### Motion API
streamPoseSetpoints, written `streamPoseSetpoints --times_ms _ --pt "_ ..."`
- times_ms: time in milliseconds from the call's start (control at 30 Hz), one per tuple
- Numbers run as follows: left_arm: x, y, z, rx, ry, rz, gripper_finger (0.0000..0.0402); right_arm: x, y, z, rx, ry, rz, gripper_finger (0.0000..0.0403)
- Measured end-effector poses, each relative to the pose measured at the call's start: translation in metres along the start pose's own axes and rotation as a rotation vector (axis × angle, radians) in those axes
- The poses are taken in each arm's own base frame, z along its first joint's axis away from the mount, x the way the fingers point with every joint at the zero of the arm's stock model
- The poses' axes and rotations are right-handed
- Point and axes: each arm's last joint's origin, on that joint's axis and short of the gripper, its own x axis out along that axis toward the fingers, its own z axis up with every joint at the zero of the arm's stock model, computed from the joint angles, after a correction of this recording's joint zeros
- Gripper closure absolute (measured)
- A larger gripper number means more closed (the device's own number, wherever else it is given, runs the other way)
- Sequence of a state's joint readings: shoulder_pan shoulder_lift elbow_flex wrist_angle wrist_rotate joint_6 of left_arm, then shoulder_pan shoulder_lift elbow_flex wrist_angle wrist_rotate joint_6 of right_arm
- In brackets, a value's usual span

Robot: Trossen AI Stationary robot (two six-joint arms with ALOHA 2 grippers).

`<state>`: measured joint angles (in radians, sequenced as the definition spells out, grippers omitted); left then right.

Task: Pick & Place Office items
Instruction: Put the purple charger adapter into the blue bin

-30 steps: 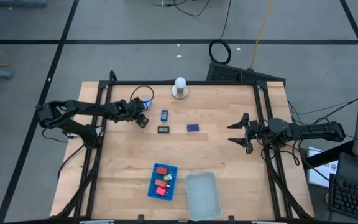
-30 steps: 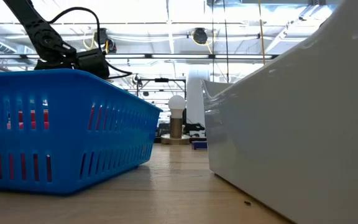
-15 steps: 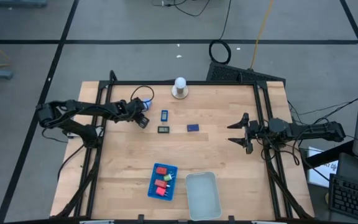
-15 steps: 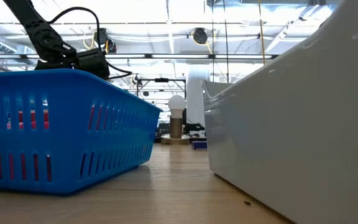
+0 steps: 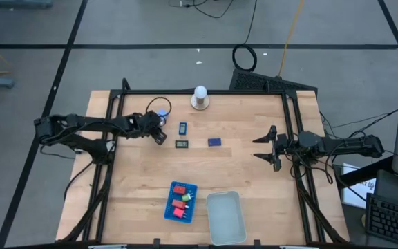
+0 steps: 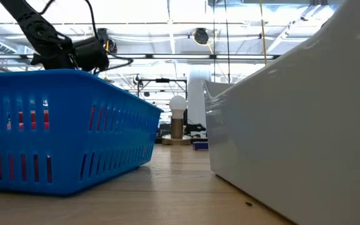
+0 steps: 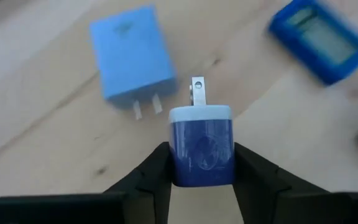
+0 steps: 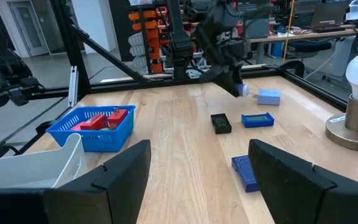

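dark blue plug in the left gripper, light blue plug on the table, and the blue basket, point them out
dark blue plug (image 7: 201,149), left wrist view, middle of its body between the fingers
light blue plug (image 7: 133,52), left wrist view, flat top face
blue basket (image 5: 168,202), high view, left rim

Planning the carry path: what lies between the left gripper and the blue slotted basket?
High view: bare wooden tabletop between left gripper, shut on a dark blue plug adapter, and the blue slotted basket.

Robotics lab or workshop

A pale wooden table (image 5: 199,166) in a black metal frame stands on grey tiled floor; beyond it hang ceiling strip lights (image 6: 167,12), with orange shelving (image 8: 148,37) and cluttered workbenches (image 8: 303,31) behind.
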<state>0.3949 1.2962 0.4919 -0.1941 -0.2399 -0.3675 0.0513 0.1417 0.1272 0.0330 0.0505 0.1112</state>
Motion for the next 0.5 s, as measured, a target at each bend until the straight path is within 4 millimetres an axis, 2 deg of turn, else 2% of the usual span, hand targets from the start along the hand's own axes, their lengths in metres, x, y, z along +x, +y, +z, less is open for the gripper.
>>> streamPoseSetpoints --times_ms 167,233,333,500 --pt "-0.016 -0.013 0.004 0.061 -0.099 -0.08 0.0231 0.0 0.0 0.0 0.0 0.0 0.0 0.014" --pt "-0.023 -0.019 0.005 0.092 -0.136 -0.115 0.0229 0.0 0.0 0.0 0.0 0.0 0.0 0.014" --pt "-0.033 -0.028 0.006 0.123 -0.183 -0.191 0.0248 0.0 0.0 0.0 0.0 0.0 0.0 0.014" --pt "-0.051 -0.042 0.007 0.166 -0.257 -0.364 0.0305 0.0 0.0 0.0 0.0 0.0 0.0 0.014"
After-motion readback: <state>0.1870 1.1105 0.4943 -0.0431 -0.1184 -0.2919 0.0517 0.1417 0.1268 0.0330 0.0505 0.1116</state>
